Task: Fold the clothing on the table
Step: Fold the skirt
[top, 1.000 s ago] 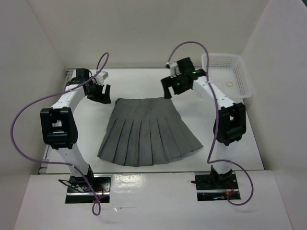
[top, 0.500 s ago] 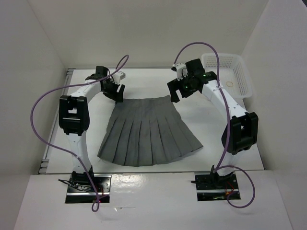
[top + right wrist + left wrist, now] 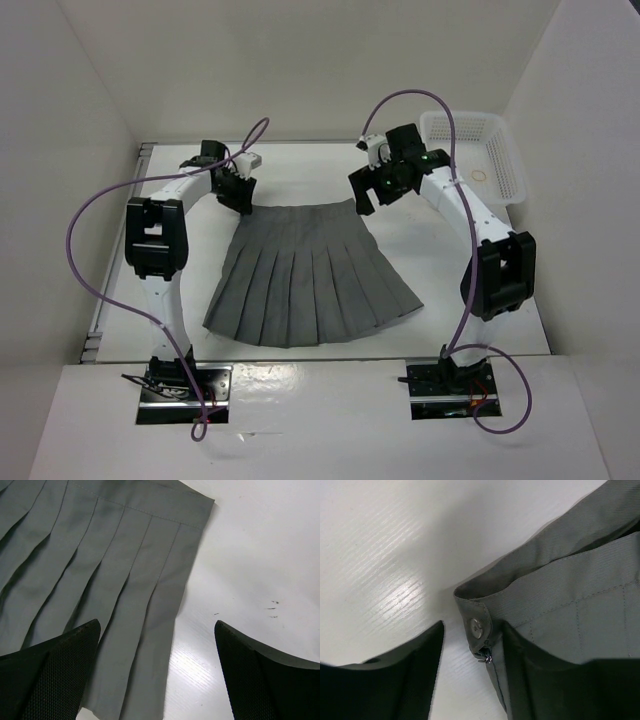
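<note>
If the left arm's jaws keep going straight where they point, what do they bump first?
Most likely the clothing: its waistband corner, by the button, lies right between the left jaws, with the table just beneath. Depth is hard to judge.

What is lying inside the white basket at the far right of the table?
Inside the white basket I see only one small tan ring near its front wall. The right arm covers the basket's near-left corner, so that part is unknown.
</note>
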Robot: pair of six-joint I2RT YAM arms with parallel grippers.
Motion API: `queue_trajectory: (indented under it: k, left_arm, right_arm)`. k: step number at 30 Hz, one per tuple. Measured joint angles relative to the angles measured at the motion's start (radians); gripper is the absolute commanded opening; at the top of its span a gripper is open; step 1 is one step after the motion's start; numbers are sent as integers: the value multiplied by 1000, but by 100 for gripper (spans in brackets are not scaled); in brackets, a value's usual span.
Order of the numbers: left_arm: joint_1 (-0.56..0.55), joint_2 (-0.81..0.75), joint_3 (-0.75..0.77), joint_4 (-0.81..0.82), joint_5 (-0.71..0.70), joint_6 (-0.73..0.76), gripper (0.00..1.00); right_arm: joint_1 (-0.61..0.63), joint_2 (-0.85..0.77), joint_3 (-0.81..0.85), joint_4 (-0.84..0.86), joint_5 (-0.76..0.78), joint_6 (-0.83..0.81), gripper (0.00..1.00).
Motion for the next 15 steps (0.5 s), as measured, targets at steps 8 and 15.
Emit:
queue_trajectory:
  k: [8,15]
  left_arm:
    - [-6,15,0,-1,29,2,17]
    - [-5,17,0,-1,61,3,12]
  right_arm:
    - [-40,85,23,6,-41,21,99]
    - [-193,311,209,10,-225,40,95]
